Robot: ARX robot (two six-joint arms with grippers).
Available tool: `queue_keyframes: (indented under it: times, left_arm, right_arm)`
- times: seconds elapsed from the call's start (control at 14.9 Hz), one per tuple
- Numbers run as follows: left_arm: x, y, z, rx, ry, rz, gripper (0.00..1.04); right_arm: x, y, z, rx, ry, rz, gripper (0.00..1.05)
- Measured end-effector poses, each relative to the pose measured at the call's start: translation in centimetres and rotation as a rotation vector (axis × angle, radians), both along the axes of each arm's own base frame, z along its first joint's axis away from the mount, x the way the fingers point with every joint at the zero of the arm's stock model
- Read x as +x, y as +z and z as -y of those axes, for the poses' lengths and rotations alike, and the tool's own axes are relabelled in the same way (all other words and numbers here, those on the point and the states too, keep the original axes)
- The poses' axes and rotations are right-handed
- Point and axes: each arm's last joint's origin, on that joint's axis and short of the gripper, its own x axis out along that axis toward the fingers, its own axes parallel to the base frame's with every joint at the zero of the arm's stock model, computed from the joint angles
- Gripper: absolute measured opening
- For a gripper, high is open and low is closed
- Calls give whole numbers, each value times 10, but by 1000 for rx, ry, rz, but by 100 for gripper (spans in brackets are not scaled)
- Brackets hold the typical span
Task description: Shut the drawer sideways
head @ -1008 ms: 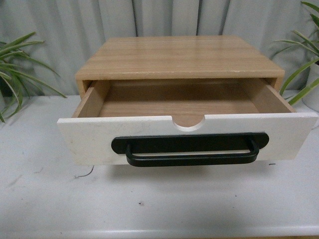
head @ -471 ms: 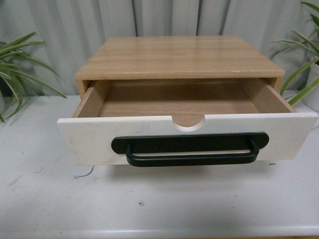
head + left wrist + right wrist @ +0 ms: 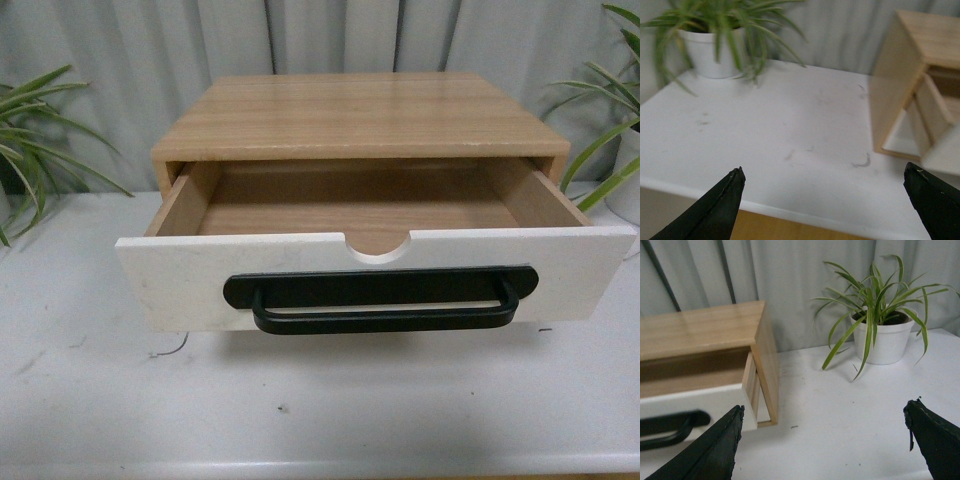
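"White-fronted drawer (image 3: 470, 250): where was it when you looked?"

"It was pulled well out of the wooden cabinet (image 3: 355, 115), which sat on the pale counter (image 3: 320, 410). From the front camera I saw its light wood sides and floor open to view. The black bar handle (image 3: 380, 320) faced me, just below the half-round notch (image 3: 378, 243) in the top edge."

"And the hands?"

"On its wrist camera the left hand (image 3: 825, 202) was spread wide and held nothing. It hung over the counter edge off the cabinet's left side, apart from it. The right hand (image 3: 822, 442) was just as wide and just as empty. It sat off the drawer's right end and did not touch it."

"Anything else on the counter?"

"I saw a left plant (image 3: 707, 52) in a white pot at the back on that side. A right plant (image 3: 882, 342) stood the same way on the other. Both were well apart from the drawer."
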Motion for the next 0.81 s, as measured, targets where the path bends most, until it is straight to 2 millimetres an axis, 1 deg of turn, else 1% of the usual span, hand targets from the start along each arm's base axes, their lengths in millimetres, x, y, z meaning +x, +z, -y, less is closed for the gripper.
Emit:
queue_keyframes:
  times: [0.07, 0.13, 0.2, 0.27, 0.34, 0.4, 0.47, 0.54, 0.61, 0.67, 0.74, 0.81]
  left_arm:
    - [5, 9, -2, -26, 121, 47, 98]
    - [11, 21, 0, -25, 133, 111, 98]
    - [21, 32, 9, 21, 69, 136, 98]
    - [32, 37, 18, 95, -5, 133, 98]
    - [45, 42, 28, 206, -98, 117, 98]
    - [67, 49, 48, 475, -278, 67, 98]
    - [76, 47, 57, 647, -369, 3, 98]
    - [81, 42, 62, 792, -439, -62, 98]
    - [85, 37, 65, 902, -480, -109, 98]
    - [88, 34, 66, 981, -512, -146, 98]
    - [93, 34, 68, 1084, -543, -171, 98]
    - [100, 36, 71, 1127, -553, -176, 98]
  right_arm:
    - [9, 9, -1, 19, 6, 22, 98]
    - [19, 19, -4, 5, 36, 45, 98]
    - [34, 33, -9, -60, 106, 59, 98]
    - [49, 45, -15, -136, 166, 66, 98]
    - [68, 51, -23, -274, 223, 56, 98]
    - [95, 48, -36, -646, 302, 39, 98]
    - [104, 48, -40, -843, 363, 0, 98]
    - [107, 49, -44, -1022, 412, -11, 98]
    - [108, 51, -48, -1148, 443, -6, 98]
    - [110, 53, -50, -1248, 469, -3, 98]
    - [111, 50, -55, -1385, 515, -10, 98]
    - [112, 44, -58, -1461, 561, -33, 98]
